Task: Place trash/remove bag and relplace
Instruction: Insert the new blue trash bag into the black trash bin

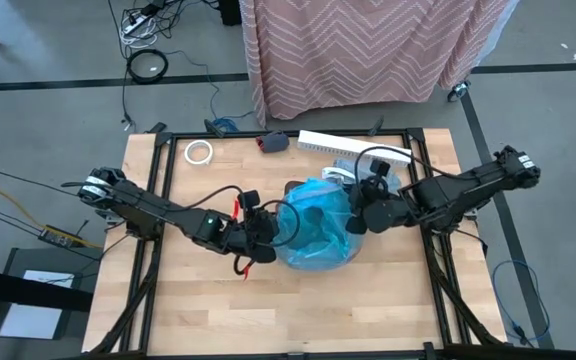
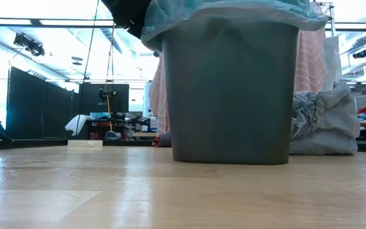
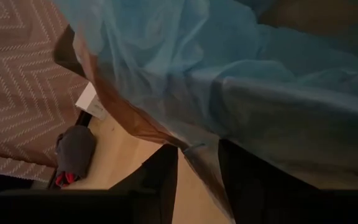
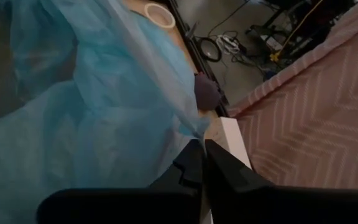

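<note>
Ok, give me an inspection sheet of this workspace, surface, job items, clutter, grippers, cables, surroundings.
Surface: wooden table, bare at the front.
Job's things: grey bin at centre, blue bag draped over its rim; crumpled grey bag beside it.
Clutter: white tape roll, white box, dark grey bundle along the far edge.
Grippers: left gripper part open around the blue bag's edge; right gripper shut on the blue bag.
Cables: loose on the floor beyond the table.
Surroundings: pink zigzag cloth behind the table.

Grey floor (image 1: 48, 40), cables (image 1: 148, 60), pink chevron cloth (image 1: 368, 50) behind table.
</note>
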`<action>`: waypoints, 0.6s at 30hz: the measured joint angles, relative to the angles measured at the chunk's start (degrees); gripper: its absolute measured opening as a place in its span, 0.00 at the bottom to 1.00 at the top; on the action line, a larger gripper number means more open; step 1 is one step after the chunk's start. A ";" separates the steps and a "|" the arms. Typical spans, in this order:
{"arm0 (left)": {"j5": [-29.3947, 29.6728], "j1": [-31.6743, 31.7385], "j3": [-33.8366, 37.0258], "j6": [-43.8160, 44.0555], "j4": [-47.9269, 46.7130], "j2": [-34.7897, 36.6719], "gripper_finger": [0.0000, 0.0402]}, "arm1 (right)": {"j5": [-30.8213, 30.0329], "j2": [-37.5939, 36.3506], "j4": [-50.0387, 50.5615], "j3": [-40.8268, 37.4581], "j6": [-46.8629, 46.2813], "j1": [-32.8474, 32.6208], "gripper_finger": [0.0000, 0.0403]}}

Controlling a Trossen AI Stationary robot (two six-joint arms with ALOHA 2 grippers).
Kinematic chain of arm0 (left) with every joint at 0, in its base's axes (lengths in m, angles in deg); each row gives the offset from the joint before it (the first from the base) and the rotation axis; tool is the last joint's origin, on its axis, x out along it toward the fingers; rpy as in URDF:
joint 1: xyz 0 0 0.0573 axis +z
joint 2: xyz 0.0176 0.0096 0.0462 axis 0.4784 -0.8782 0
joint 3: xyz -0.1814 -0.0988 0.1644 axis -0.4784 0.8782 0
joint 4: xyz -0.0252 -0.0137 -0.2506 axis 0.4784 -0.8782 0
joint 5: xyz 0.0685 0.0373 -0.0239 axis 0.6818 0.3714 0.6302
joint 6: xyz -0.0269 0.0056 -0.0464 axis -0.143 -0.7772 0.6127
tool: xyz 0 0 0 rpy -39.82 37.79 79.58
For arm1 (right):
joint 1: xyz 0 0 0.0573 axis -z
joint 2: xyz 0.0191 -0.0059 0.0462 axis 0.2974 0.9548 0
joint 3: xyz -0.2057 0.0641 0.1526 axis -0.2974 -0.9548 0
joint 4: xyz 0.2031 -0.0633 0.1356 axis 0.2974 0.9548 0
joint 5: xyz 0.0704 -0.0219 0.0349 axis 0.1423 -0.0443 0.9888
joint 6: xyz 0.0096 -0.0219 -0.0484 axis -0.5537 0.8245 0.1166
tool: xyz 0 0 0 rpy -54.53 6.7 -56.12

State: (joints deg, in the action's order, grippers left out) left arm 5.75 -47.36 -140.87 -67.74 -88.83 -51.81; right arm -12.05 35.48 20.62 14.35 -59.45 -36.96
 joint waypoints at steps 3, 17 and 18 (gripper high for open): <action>0.04 0.59 -0.02 0.00 -0.29 0.00 0.31 | 1.08 0.00 0.64 0.00 0.03 1.57 0.01; 0.10 2.26 0.00 0.01 -1.27 0.00 0.31 | 9.49 0.40 2.32 -0.01 1.69 9.51 0.00; 0.13 2.43 0.00 0.02 -1.63 0.00 0.31 | 10.11 0.48 1.91 -0.02 2.17 10.13 0.00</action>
State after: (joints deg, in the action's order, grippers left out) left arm 5.88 -44.93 -140.87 -67.72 -90.46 -51.81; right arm -1.94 35.97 22.52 14.33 -57.28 -26.83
